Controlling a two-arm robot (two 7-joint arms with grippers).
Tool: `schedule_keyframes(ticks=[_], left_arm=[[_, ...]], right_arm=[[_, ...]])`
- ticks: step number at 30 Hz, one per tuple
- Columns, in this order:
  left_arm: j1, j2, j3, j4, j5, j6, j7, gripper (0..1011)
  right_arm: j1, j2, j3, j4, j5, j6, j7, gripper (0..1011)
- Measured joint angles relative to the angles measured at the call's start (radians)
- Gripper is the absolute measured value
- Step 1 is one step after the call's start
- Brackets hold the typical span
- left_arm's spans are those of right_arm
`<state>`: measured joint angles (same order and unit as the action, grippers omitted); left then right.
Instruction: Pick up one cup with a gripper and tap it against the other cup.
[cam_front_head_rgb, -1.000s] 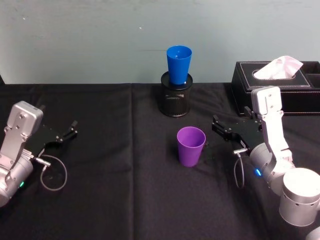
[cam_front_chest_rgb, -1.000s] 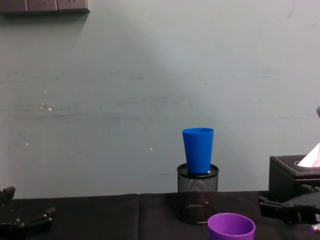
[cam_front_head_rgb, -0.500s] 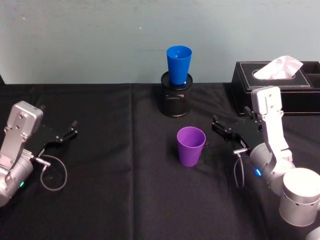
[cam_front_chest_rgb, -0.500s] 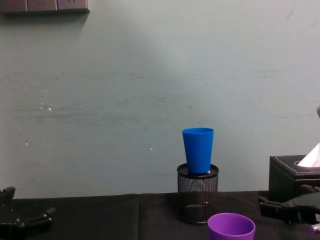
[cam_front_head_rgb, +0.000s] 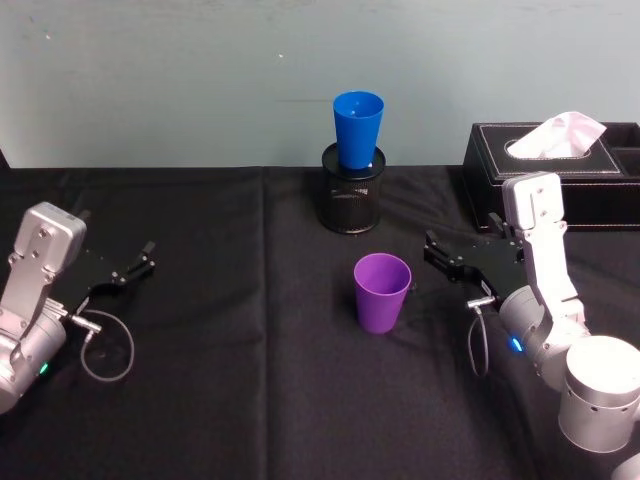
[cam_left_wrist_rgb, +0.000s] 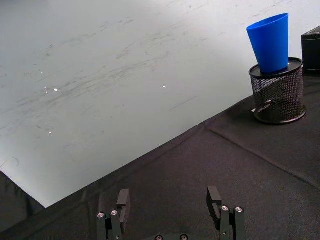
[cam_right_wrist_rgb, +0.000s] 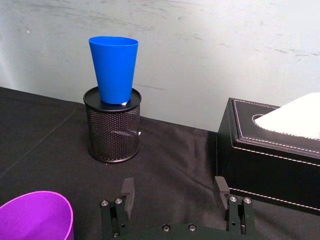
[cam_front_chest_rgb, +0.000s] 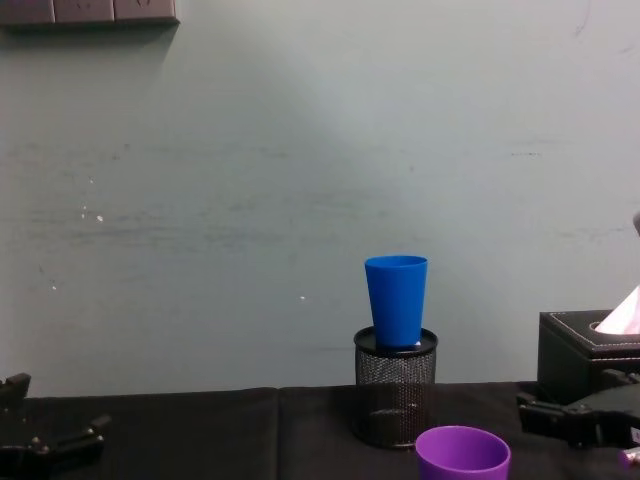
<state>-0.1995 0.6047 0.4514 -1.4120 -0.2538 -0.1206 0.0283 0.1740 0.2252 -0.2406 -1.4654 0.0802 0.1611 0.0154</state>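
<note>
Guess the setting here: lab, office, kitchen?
Probably a lab test bench with office props: a table draped in black cloth against a bare scuffed wall, holding a mesh pen holder and a leather tissue box.

Other cup (cam_front_head_rgb: 358, 129) in pen holder (cam_front_head_rgb: 353, 200); one cup (cam_front_head_rgb: 382, 291) before it.

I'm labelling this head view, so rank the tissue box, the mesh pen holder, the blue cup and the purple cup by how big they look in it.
1. Tissue box, clearly largest, though the right arm covers part of it.
2. Mesh pen holder.
3. Purple cup and blue cup: they look much alike, and the purple one stands nearer the camera, so I won't rank them.
</note>
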Motion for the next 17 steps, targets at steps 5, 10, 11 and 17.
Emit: schedule_keyframes(ticks=[5, 10, 11, 17], left_arm=[[0.0, 0.0, 0.0, 0.0, 0.0, 0.0, 0.0, 1000], [0.0, 0.0, 0.0, 0.0, 0.0, 0.0, 0.0, 1000], [0.0, 0.0, 0.0, 0.0, 0.0, 0.0, 0.0, 1000], [0.0, 0.0, 0.0, 0.0, 0.0, 0.0, 0.0, 1000]], right_arm=[[0.0, 0.0, 0.0, 0.0, 0.0, 0.0, 0.0, 1000], [0.0, 0.0, 0.0, 0.0, 0.0, 0.0, 0.0, 1000], [0.0, 0.0, 0.0, 0.0, 0.0, 0.0, 0.0, 1000], [0.0, 0.0, 0.0, 0.0, 0.0, 0.0, 0.0, 1000]])
